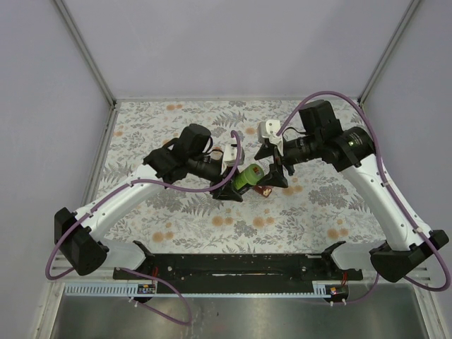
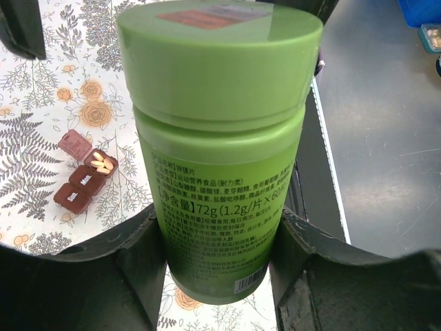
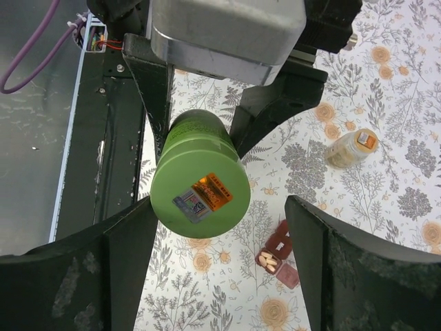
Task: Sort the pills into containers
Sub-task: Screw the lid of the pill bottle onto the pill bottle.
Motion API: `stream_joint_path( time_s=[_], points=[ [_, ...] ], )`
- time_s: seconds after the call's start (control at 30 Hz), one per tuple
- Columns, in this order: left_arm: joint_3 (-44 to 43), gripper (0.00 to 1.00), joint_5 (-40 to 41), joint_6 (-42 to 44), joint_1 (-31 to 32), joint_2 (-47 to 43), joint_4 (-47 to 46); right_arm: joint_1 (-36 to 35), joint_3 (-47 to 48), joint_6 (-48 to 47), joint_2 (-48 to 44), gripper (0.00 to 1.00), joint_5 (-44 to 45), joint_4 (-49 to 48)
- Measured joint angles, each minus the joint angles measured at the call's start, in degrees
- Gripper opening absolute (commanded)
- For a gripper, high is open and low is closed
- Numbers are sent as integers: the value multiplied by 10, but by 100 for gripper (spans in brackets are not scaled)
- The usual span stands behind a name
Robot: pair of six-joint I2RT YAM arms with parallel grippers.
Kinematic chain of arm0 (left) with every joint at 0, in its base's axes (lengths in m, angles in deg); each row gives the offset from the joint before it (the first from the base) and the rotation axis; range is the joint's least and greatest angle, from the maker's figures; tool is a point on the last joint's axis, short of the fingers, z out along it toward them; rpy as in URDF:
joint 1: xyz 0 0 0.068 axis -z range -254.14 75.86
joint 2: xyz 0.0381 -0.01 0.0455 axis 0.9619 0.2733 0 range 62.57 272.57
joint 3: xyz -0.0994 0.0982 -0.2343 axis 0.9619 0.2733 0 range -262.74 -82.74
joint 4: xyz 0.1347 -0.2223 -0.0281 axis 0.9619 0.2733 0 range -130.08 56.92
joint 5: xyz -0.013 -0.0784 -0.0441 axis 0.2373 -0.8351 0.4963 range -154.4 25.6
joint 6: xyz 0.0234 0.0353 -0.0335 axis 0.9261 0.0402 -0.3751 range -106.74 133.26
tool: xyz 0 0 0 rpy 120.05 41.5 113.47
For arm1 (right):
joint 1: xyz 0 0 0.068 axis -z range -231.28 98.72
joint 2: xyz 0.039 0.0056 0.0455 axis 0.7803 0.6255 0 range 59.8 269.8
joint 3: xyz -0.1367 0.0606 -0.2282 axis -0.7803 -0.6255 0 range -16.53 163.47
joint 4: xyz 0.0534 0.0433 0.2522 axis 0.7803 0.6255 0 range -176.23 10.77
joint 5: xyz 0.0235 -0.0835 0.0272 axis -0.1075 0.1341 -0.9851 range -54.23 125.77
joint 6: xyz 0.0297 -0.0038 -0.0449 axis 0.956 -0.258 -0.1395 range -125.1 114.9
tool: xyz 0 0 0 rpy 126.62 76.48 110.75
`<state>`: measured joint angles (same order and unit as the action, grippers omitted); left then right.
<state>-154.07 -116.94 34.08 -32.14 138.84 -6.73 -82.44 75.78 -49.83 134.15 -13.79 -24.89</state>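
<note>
Pills (image 2: pixel 101 165): a few pale yellowish pellets in one open compartment of the dark-red pill box (image 2: pixel 84 181), lid flipped back. The next two compartments are closed, with white lettering on the lids. The box lies flat on the floral cloth (image 2: pixel 41 138), mid-table, just below the two grippers in the top view.

Green bottle (image 2: pixel 220 138): cap on, off the cloth, held tilted, cap end up. The left gripper (image 2: pixel 220 221) is clamped on its lower body, a finger on each side of the label. The cap end points at the right wrist camera; there's an orange and silver sticker on the cap top.

Right gripper (image 3: pixel 222 202): jaws spread wide, facing the cap. One finger (image 3: pixel 131 262) is right at the cap rim; I can't tell if it touches. The other finger stands clearly apart from the cap. It grips nothing.

Small pale bottle with orange top (image 3: pixel 351 148): standing upright on the cloth, apart from the pill box, beyond the left gripper in the right wrist view.

Both arms reach inward and meet over the cloth's centre.
</note>
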Motion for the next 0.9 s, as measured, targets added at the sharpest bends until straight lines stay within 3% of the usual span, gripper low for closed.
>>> stream_joint_path(
  time_s=[0.17, 0.5, 0.9],
  points=[
    [0, 0, 2, 0, 0, 0, 0, -1, 0, 5, 7, 66, -11, 1],
    [0, 0, 15, -2, -2, 0, -4, -4, 5, 30, 17, 43, -24, 9],
    [31, 0, 112, -23, -1, -29, -37, -3, -2, 178, 37, 18, 10, -38]
  ],
)
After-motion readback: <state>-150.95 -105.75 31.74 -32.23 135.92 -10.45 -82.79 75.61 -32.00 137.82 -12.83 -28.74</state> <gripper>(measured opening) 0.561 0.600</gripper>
